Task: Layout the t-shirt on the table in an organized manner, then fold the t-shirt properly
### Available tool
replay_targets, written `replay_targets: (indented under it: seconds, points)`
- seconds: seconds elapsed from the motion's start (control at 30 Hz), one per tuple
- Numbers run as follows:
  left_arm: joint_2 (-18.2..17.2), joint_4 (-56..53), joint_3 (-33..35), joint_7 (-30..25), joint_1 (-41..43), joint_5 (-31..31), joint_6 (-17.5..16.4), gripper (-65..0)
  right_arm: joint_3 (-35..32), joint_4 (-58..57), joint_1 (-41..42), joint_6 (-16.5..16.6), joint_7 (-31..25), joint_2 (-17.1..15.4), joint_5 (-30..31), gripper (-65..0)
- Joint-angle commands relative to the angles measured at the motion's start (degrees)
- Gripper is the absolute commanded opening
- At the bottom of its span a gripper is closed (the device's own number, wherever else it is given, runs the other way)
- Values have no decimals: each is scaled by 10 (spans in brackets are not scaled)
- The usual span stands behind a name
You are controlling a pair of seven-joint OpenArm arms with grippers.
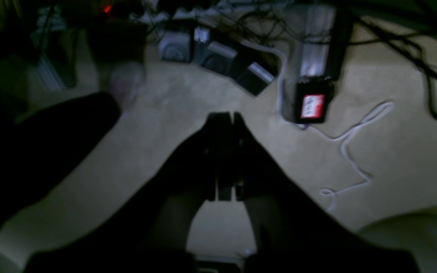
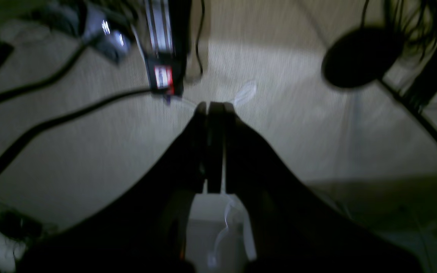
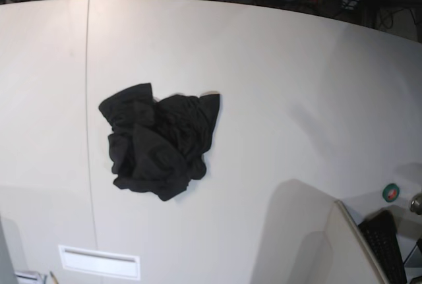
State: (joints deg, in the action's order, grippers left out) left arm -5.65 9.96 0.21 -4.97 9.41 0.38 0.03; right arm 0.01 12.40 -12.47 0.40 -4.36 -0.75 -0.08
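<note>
The job has not really begun, as far as I can tell. Going from left to right across the table (image 3: 277, 73), first comes a thin dark seam line (image 3: 88, 99) that runs from the far edge to the near edge. Just to the right of that seam sits the t-shirt (image 3: 158, 142). It is all scrunched up in a black lump, with folds and bumps everywhere. I cannot see any sleeves, any neck hole or any coloured print, so I cannot tell which way up it lies. To the right of the t-shirt the white top is bare for a long way. No arm shows over the table from above. The two wrist cameras look down at a pale floor with cables and boxes, not at the cloth. The right gripper (image 2: 214, 106) has its jaws squeezed together with nothing between them. The left gripper (image 1: 226, 115) is clamped together too, and it holds nothing. Neither one is near the t-shirt. So the spreading out is yet to be done, and all the folding comes after that. I think the lump must first be pulled flat.
</note>
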Motion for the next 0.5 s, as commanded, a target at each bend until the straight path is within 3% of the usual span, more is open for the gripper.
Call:
replay_targets:
  seconds: [0.0, 0.13, 0.33, 0.4, 0.47]
  points:
    - [-3, -3, 1, 7, 10, 0, 3, -650, -1, 0, -3, -5, 20, -1, 1, -650]
    - [-6, -2, 1, 4, 14, -1, 3, -650, -1, 2, -4, -5, 8, -1, 1, -650]
    - [-7, 33, 1, -103, 44, -1, 3, -650, -1, 0, -38, -4, -166, -1, 1, -650]
    - [-6, 27, 0, -73, 42, -1, 3, -650, -1, 0, -41, -4, -156, -1, -1, -650]
    - [-6, 19, 0, -22, 27, -1, 3, -650, -1, 0, -38, -4, -106, -1, 0, -650]
